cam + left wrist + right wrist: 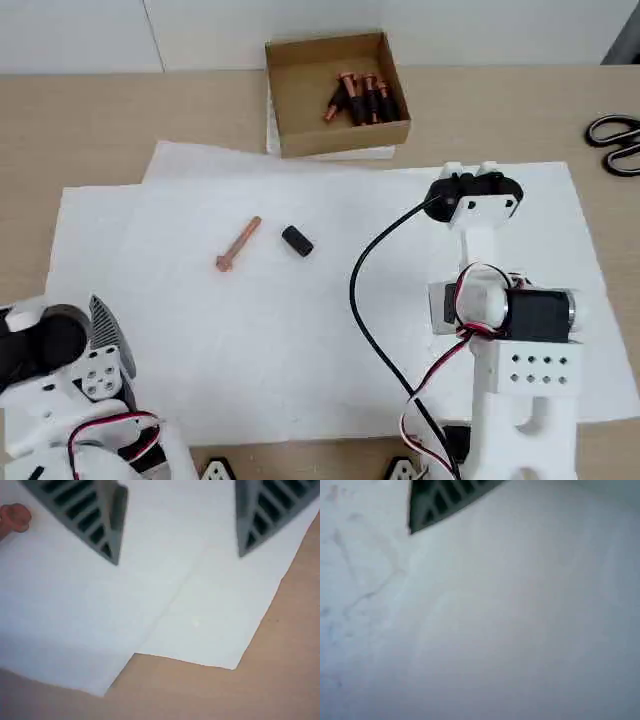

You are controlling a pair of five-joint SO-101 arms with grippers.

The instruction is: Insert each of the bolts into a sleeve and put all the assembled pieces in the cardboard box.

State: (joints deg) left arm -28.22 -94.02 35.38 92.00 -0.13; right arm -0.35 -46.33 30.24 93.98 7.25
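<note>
**Desk (80, 120).** Carries all task items. A white paper sheet (300, 340) covers its middle, probably as a plain working surface against which small parts stand out.

**Right arm (490, 300).** Stands on the near side of the cardboard box (300, 90), toward the robot's right. The right gripper (474, 190) points down over bare paper, near the box's right corner. Whether it is released or clenched cannot be told. Judgement: this position leaves the loose parts unobstructed.

**Left arm (60, 370).** Sits well away from the box, at the near left corner of the sheet. The left gripper (177, 555) is released: its fingers (107, 535) are spread wide over the paper with nothing between them. The bolt head lies off to one side in the left wrist view, outside the fingers. Judgement: this arm is the one lined up for the next pick.

**Cardboard box.** Placed at the far edge of the sheet, top open, so pieces can be dropped in from above.

**Assembled pieces (360, 98).** Several lie together inside the box, against its right wall.

**Bolt (238, 244).** Copper-coloured, lying flat on the paper on the near side of the box, slanted, with its head on the end away from the box.

**Sleeve (297, 241).** Black, just beside the bolt but not touching, also on the near side of the box.

Judgement: this last pair has not yet been joined; the task is near completion.
</note>
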